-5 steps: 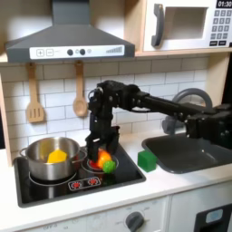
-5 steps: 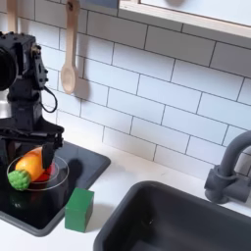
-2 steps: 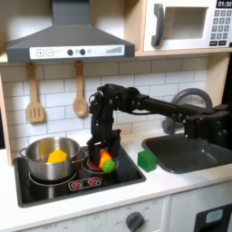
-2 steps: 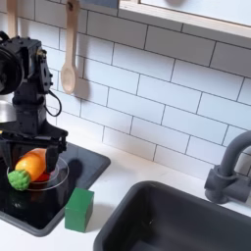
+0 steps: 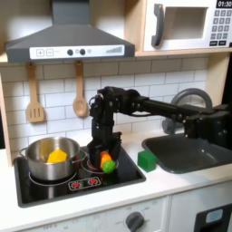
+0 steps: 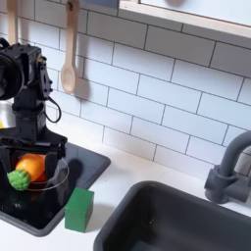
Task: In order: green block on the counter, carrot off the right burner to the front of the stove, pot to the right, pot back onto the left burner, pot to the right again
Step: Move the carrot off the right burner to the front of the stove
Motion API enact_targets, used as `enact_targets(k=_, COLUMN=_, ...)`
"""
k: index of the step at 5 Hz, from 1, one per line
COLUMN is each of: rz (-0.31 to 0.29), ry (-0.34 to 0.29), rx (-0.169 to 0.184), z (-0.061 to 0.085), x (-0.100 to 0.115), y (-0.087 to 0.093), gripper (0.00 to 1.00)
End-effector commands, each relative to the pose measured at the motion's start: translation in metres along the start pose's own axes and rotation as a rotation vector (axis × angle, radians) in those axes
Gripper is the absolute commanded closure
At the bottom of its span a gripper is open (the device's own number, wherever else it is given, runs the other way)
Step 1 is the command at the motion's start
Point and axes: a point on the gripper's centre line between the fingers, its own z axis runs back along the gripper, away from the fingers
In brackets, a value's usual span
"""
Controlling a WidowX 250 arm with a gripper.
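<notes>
The gripper [image 6: 31,169], fingers closed about the carrot [image 6: 29,169] over the stove [image 5: 127,172], readies it for moving forward; the green block [image 6: 78,209] sits beside the stove on the counter [image 6: 127,181].

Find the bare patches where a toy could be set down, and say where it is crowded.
Free: counter between green block, tiles and sink. Crowded: stove, holding pot, carrot and tool.
</notes>
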Motion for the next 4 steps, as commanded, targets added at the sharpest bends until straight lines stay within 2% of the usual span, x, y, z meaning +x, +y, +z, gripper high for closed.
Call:
enact_targets(k=1, rz=-0.004, ry=-0.003, rx=0.002, z=-0.0011, x=0.0009, y=0.0003, gripper=1.00)
enact_targets(k=4, rz=-0.003, ry=-0.005, rx=-0.009, z=0.0021, x=0.0009, y=-0.0013, gripper=1.00)
